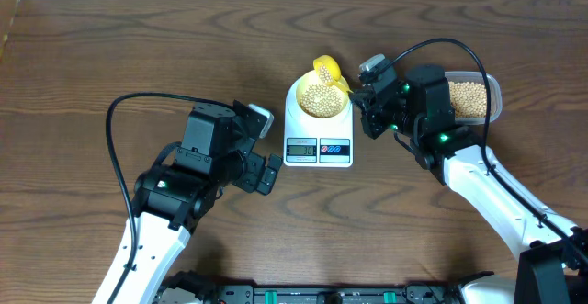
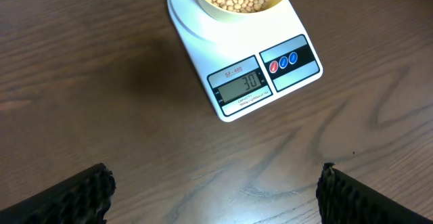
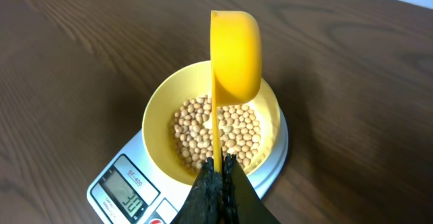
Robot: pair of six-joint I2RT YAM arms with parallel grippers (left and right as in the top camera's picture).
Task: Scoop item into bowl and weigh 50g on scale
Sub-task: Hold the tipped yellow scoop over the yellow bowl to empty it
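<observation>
Because your right pincer (image 3: 218,178) is clamped shut on the thin handle of the yellow scoop (image 3: 237,51), start your reading there. The handle runs up from the jaws, and the cup hangs turned on its side directly over the bowl (image 3: 157,112), clear of its rim. You cannot see into the cup from the wrist view, but the overhead view shows beans still at its mouth.

Below it, the beans (image 3: 216,132) cover the bowl's floor in a shallow heap. The bowl sits on the 12 o'clock half of the scale (image 2: 203,58), with the display (image 2: 241,83) along the 6 o'clock edge. That display shows 30. Judged against 50, you are in the pouring step with about 20 to go.

Further out, the clear tub (image 1: 470,97) holding the bean supply lies at 3 o'clock of the scale. Your left pincer (image 2: 213,187) hangs over bare counter (image 2: 101,82) at about 8 o'clock of the scale, jaws wide apart and holding nothing.

Your next move likely calls for tipping the scoop further, to let its remaining beans into the bowl. Tip it slowly, since 1 full scoop could overshoot. Keep the scoop off the bowl so the reading is honest.
</observation>
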